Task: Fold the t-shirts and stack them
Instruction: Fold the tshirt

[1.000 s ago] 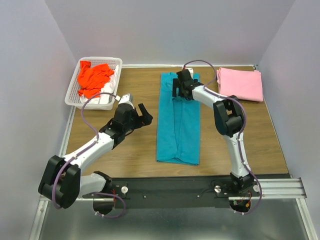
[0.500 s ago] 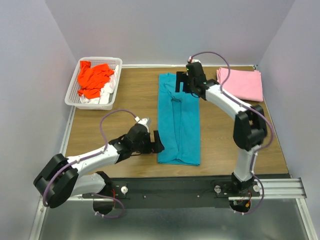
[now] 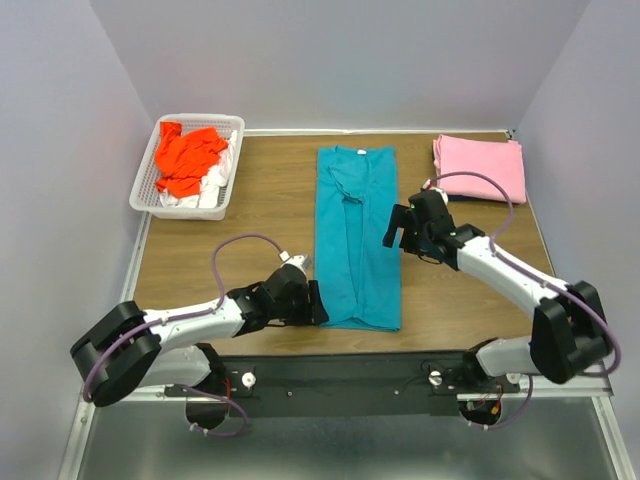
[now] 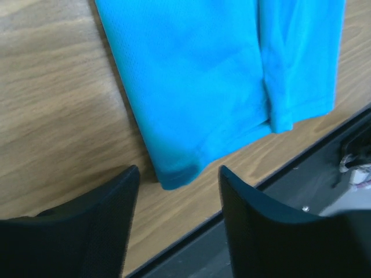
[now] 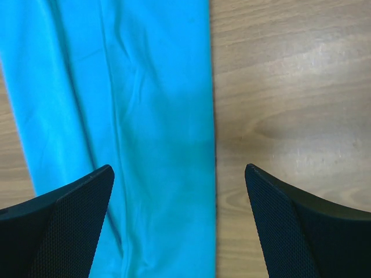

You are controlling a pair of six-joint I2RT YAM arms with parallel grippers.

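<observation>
While the left gripper (image 3: 312,300) has dropped to the centre-frame teal t-shirt's (image 3: 357,240) lower-left hem corner, jaws apart astride it, the right gripper (image 3: 393,226), released, has retreated from the collar to the shirt's right edge. A grasp for the hem-to-collar fold looks imminent.

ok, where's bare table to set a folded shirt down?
Biggest bare wood: between the basket and the teal t-shirt, running down to the left arm. A narrow strip separates teal from the pink t-shirt. Near right, below pink, is crossed by the right arm. Crowded: teal's near-left corner, where the left jaws sit.
</observation>
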